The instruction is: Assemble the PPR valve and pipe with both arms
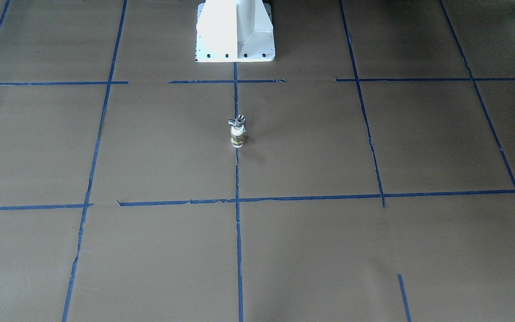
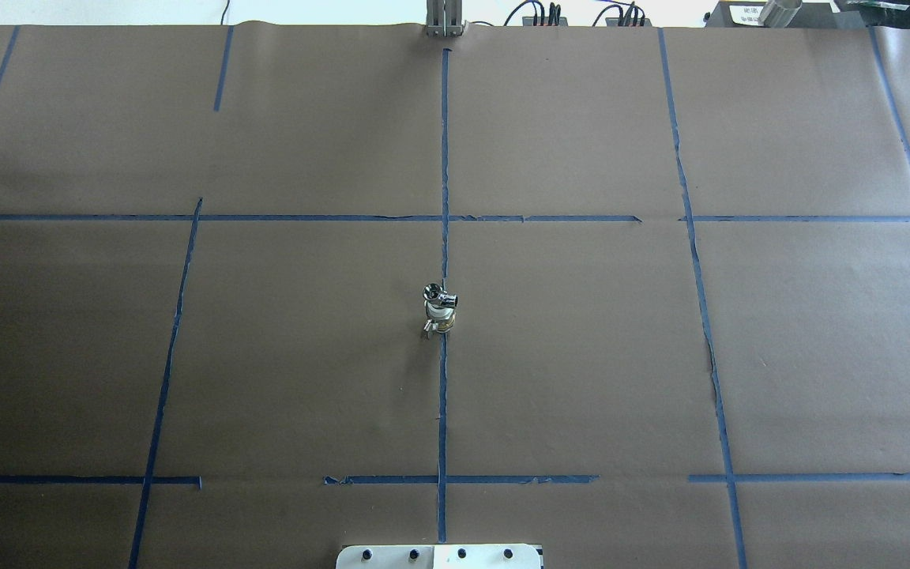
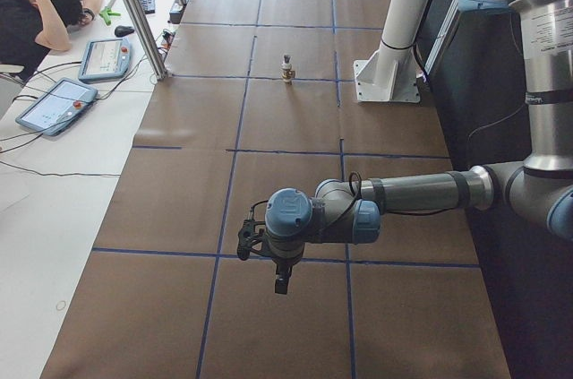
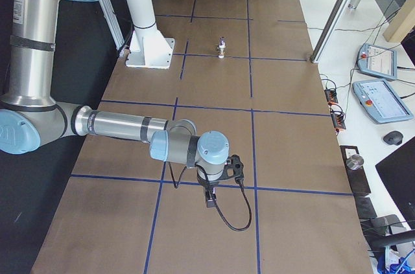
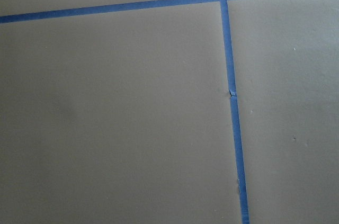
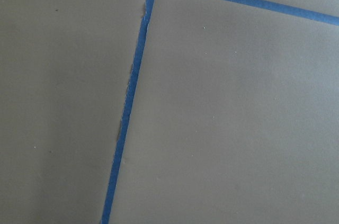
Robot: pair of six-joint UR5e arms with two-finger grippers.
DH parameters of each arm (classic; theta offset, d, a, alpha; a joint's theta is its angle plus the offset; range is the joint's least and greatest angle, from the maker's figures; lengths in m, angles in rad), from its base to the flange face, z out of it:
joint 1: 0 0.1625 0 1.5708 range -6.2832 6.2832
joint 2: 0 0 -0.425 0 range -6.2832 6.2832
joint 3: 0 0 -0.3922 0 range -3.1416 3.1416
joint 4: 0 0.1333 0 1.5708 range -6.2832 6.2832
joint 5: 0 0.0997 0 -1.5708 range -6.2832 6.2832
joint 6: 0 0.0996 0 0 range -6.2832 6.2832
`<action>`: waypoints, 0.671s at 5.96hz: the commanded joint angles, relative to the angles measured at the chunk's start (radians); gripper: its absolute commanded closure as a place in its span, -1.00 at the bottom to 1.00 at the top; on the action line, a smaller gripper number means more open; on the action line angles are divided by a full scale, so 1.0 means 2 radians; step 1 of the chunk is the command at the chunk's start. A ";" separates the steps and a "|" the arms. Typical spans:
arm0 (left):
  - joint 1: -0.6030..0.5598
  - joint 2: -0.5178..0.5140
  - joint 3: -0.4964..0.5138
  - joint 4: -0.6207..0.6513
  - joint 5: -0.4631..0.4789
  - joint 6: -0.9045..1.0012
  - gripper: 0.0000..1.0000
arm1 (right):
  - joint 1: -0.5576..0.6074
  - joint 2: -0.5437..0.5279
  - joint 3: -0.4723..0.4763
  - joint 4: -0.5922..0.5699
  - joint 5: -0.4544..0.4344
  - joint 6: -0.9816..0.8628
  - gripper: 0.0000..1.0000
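A metal valve (image 1: 238, 120) sits on a short white pipe piece with a brass fitting (image 1: 237, 137). They stand upright as one piece on the centre tape line of the brown table. It also shows in the overhead view (image 2: 439, 304) and both side views (image 3: 287, 68) (image 4: 222, 46). My left gripper (image 3: 281, 285) hangs above the table end, far from the piece. My right gripper (image 4: 211, 201) hangs above the other end. Both show only in side views, so I cannot tell whether they are open or shut. The wrist views show only paper and blue tape.
The white robot pedestal (image 1: 235, 31) stands at the table's edge behind the piece. Blue tape lines (image 2: 443, 395) form a grid on the paper. Aluminium posts (image 3: 134, 12) (image 4: 337, 11), tablets (image 3: 54, 106) (image 4: 379, 99) and a seated person (image 3: 36, 3) are beside the table.
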 commanded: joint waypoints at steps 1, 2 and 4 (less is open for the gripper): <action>0.000 0.000 0.000 0.000 0.000 0.000 -1.00 | -0.003 0.000 0.000 0.000 0.009 0.000 -1.00; 0.000 0.000 0.000 0.000 0.000 0.000 -1.00 | -0.004 0.000 0.000 0.000 0.009 0.000 -1.00; 0.001 0.000 0.000 0.000 0.001 0.000 -1.00 | -0.006 0.000 0.000 0.000 0.009 0.000 -1.00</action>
